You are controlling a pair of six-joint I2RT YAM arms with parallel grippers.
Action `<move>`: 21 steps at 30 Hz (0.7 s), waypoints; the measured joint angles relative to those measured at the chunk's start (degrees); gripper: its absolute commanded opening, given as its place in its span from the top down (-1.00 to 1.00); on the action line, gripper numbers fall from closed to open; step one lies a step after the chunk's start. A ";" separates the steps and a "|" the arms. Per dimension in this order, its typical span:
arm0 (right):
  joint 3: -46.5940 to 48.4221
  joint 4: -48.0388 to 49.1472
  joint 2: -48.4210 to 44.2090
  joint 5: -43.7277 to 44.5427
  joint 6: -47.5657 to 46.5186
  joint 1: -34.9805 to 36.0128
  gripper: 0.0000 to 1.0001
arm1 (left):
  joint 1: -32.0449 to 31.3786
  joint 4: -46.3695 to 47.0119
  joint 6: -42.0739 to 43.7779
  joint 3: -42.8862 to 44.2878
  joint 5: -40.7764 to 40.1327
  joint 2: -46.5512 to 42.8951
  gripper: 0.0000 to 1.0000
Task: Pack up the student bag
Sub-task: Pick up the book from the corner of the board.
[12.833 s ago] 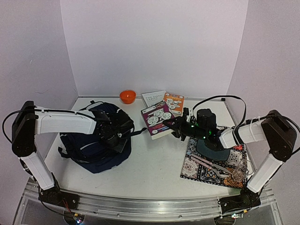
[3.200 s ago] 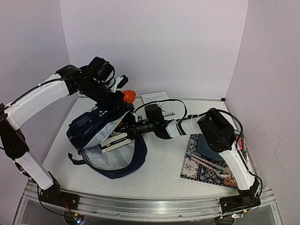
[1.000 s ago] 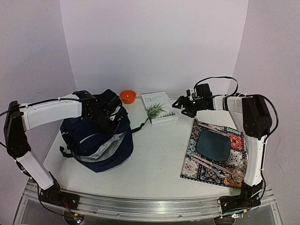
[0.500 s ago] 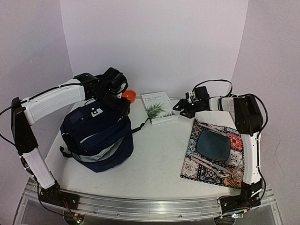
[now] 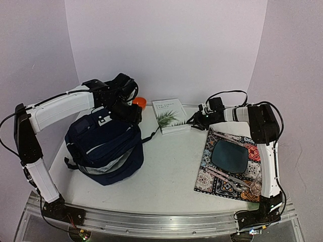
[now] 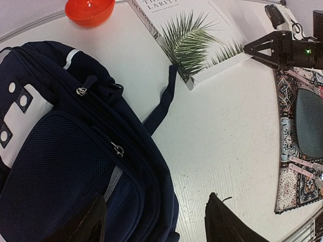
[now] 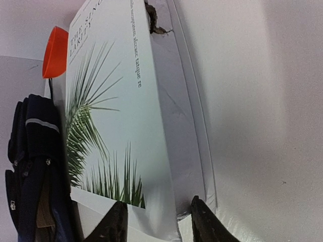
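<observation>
The student bag, a navy-blue backpack, sits at the left of the table, and a black strap trails toward the book. It fills the left of the left wrist view. My left gripper hovers over its far right edge, open with nothing between the fingers. A white book with a palm leaf on its cover lies flat at the back. My right gripper is at its right edge, open. Its jaws stand either side of the book's edge, one fingertip over the cover. Contact does not show.
An orange bowl stands behind the bag, next to the book. At the right lies a patterned mat with a dark plate and cutlery. The purple walls stand close at the back and sides.
My left gripper let go of the bag's top, opened and rose above it; the bag now sits partly open. My right gripper moved left onto the book's edge and its jaws narrowed.
</observation>
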 measured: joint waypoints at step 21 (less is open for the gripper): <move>-18.81 16.84 -6.93 -13.55 9.17 -1.41 1.00 | 0.03 4.10 -4.74 -3.80 4.21 0.03 -0.37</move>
